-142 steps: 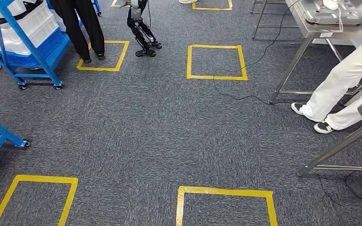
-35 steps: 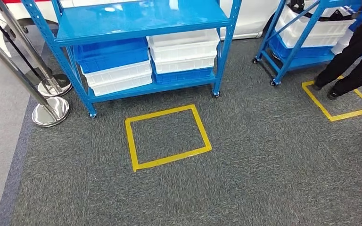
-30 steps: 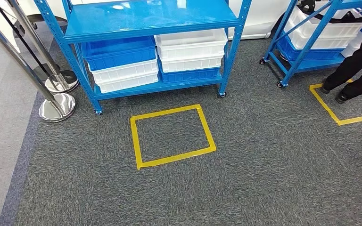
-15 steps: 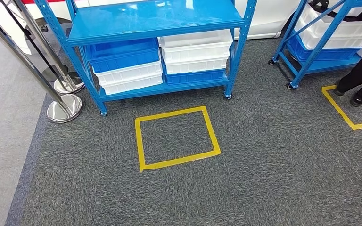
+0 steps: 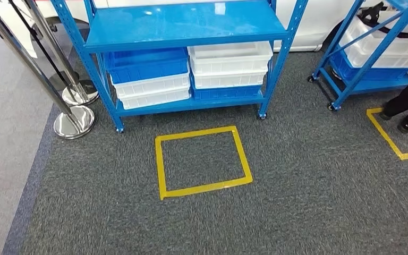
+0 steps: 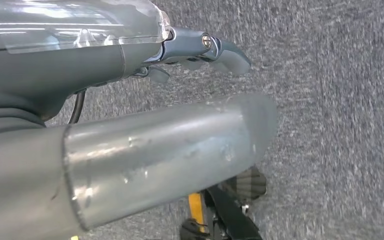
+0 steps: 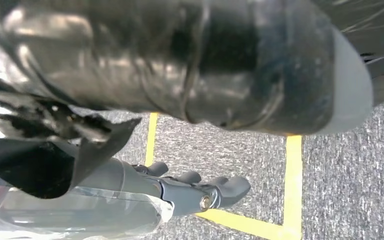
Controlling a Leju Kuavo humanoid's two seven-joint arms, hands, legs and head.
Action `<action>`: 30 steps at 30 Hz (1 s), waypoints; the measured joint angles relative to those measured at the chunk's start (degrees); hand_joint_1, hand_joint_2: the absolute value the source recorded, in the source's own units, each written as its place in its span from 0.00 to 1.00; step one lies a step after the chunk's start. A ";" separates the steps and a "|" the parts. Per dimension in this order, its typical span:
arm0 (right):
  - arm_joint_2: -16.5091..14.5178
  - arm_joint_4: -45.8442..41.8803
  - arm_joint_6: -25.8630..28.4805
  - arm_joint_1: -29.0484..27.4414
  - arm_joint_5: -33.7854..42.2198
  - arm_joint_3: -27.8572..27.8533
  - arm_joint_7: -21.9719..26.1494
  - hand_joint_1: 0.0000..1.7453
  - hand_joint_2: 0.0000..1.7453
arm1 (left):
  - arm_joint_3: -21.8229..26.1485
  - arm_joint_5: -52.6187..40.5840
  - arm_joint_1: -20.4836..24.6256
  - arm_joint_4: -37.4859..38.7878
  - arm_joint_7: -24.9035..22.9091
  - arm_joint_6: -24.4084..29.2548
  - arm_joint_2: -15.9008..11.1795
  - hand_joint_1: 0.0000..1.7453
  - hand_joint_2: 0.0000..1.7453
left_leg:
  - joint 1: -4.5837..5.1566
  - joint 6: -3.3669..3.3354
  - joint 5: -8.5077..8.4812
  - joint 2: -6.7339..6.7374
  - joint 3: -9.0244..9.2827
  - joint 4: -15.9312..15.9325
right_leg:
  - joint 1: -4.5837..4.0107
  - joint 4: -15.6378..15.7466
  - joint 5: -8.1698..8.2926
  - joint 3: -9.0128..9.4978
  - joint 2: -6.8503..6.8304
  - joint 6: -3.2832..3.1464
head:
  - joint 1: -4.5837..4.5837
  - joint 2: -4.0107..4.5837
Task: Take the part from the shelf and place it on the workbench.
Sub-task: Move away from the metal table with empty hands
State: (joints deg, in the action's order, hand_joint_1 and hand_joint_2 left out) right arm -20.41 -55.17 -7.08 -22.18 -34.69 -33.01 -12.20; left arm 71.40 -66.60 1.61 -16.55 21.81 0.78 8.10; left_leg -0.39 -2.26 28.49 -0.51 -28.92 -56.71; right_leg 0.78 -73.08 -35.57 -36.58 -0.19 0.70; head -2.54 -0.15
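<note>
We face the blue metal shelf (image 5: 186, 24) on castors; its flat painted upper deck looks bare, so we cannot tell where the part lies. On the lower deck sit stacked rectangular plastic bins (image 5: 228, 66), white and blue. A yellow tape square (image 5: 203, 161) marks the speckled grey carpet (image 5: 308, 191) before it. Left hand (image 6: 200, 47) and right hand (image 7: 200, 190) hang over carpet, fingers loosely extended, apparently holding nothing. Chrome stanchions (image 5: 73, 119) stand beside the shelf.

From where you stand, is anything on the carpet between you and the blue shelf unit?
Nothing visible: bare grey carpet and a yellow taped square lie before the blue metal shelf unit. Chrome stanchions stand off to its left.
</note>
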 joint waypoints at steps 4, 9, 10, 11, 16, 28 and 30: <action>0.02 -0.22 -0.18 -0.44 0.01 -0.04 -0.34 0.00 0.00 | 0.01 -0.05 -0.02 0.00 -0.04 0.00 0.12 0.00 0.00 | 0.08 1.04 1.68 -0.26 1.95 -0.09 | -0.36 12.15 7.07 3.63 0.12 -0.92 | -0.02 0.00; 0.01 0.04 -0.49 0.14 -2.03 -0.61 0.32 0.00 0.00 | 0.01 -0.11 0.28 0.00 -0.02 0.03 0.16 0.00 0.00 | 0.10 2.82 2.99 -0.08 2.05 -3.01 | -0.24 13.80 6.74 5.17 0.09 -2.80 | -0.02 0.00; 0.00 0.54 -0.45 0.63 -3.07 -1.13 1.03 0.00 0.00 | 0.01 -0.15 0.35 0.00 0.00 0.04 0.20 0.00 0.00 | -0.01 3.06 3.97 0.02 0.73 -5.50 | -0.15 13.95 6.56 5.65 0.04 -3.08 | -0.01 0.00; 0.00 1.09 -0.46 1.19 -4.13 -1.78 1.76 0.00 0.00 | 0.01 -0.19 0.40 0.00 0.02 0.04 0.24 0.00 0.00 | -0.12 3.28 5.31 0.11 -1.29 -8.93 | -0.16 14.02 6.26 5.99 -0.01 -3.30 | 0.01 0.00; -0.02 3.41 -1.32 3.09 -7.74 -5.14 3.73 0.00 0.00 | 0.03 -0.23 0.02 0.00 0.04 0.05 0.29 0.00 0.00 | -0.29 3.55 5.55 0.18 -8.07 -13.66 | -0.17 14.03 3.84 8.71 0.04 -3.24 | 0.02 0.00; -0.04 6.10 -2.17 5.52 -10.49 -8.73 4.80 0.00 0.00 | 0.31 -0.71 0.08 0.00 -0.04 0.10 0.42 0.00 0.00 | 0.07 -0.18 -0.10 0.19 -1.15 -1.18 | -0.01 -0.05 -2.06 3.10 0.20 0.36 | -0.01 0.00; -0.03 6.26 -2.18 5.47 -10.63 -8.93 4.82 0.00 0.00 | 0.33 -0.74 -0.06 0.00 -0.05 0.10 0.43 0.00 0.00 | 0.09 -0.03 1.08 -0.01 0.22 -1.19 | -0.01 -0.85 -2.91 0.26 0.19 0.31 | -0.01 0.00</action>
State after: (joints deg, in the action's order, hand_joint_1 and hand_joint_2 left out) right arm -20.45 -48.91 -9.26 -16.71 -45.32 -41.94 -7.38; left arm 71.72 -67.34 1.55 -16.55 21.76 0.87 8.53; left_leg -0.30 -2.29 29.57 -0.52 -28.70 -57.91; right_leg 0.78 -73.93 -38.48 -36.33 0.00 1.01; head -2.55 -0.15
